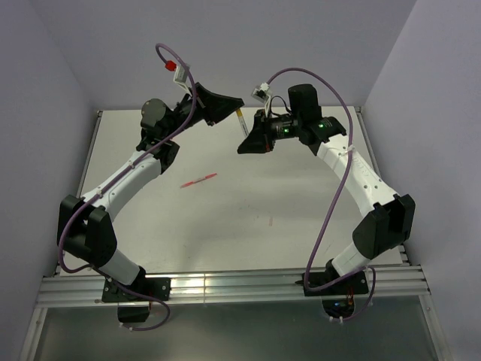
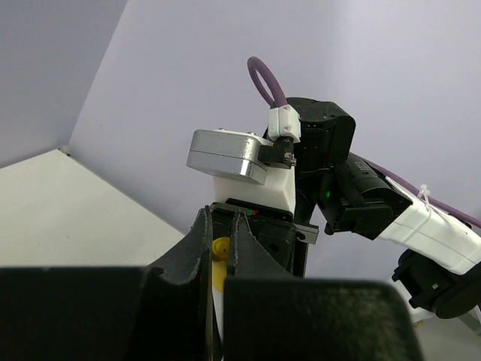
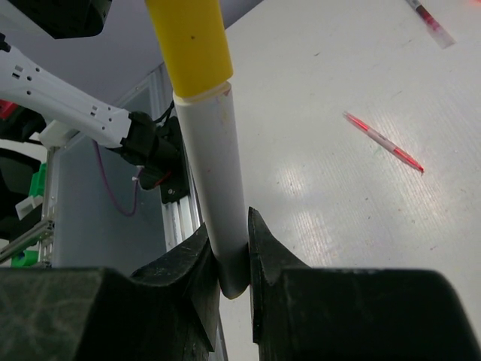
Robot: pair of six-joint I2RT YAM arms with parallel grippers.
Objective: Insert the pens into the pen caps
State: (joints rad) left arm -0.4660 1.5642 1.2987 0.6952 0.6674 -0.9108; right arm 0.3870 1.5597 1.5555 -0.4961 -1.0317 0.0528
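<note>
A white stick pen [image 1: 241, 122] with a yellowish cap on one end hangs in the air between my two grippers, above the far middle of the table. My right gripper [image 3: 233, 252] is shut on the white barrel [image 3: 214, 165]; the cap [image 3: 192, 41] sits on the barrel above it. My left gripper [image 2: 219, 229] is shut on nothing, right by the yellowish cap [image 2: 219, 252]. In the top view the left gripper [image 1: 233, 105] and right gripper [image 1: 250, 141] almost meet. A thin red stick pen [image 1: 199, 180] lies on the table and shows in the right wrist view [image 3: 383, 141]. The marker is in view.
A dark-red pen end [image 3: 430, 15] lies at the top right of the right wrist view. A tiny reddish piece [image 1: 271, 221] lies mid-table. The white table [image 1: 225, 226] has a metal rail [image 1: 225, 286] along its near edge and grey walls on three sides.
</note>
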